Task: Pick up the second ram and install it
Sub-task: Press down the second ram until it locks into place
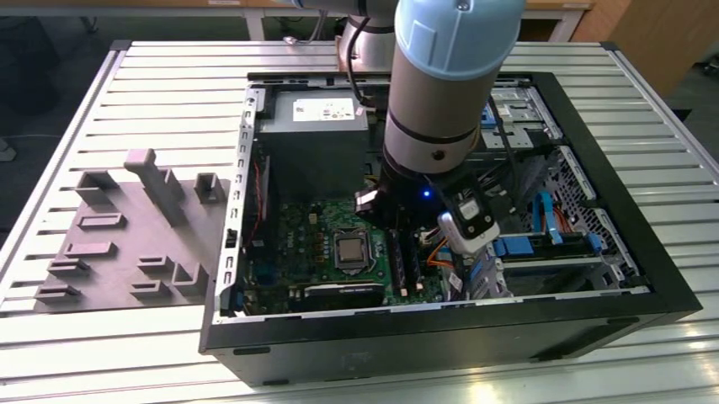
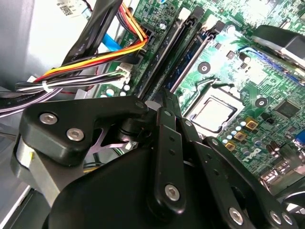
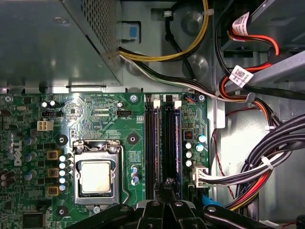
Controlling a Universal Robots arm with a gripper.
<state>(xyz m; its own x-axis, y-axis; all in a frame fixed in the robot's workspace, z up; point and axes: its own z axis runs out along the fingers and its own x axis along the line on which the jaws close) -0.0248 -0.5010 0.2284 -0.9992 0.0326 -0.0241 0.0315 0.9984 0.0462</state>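
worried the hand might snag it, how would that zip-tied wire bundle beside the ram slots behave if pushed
The wire bundle would probably flex aside, since it lies in loose curves. Its zip tie likely makes the strands shift together. It ends at a white connector on the motherboard, so a shove might strain that plug.

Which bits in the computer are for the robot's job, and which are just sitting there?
For the job:
- end effector, right over the memory slots
- second ram, standing in a slot
- green board

Just sitting there:
- grey plastic uprights, outside the case
- power supply box
- processor
- cable bundle
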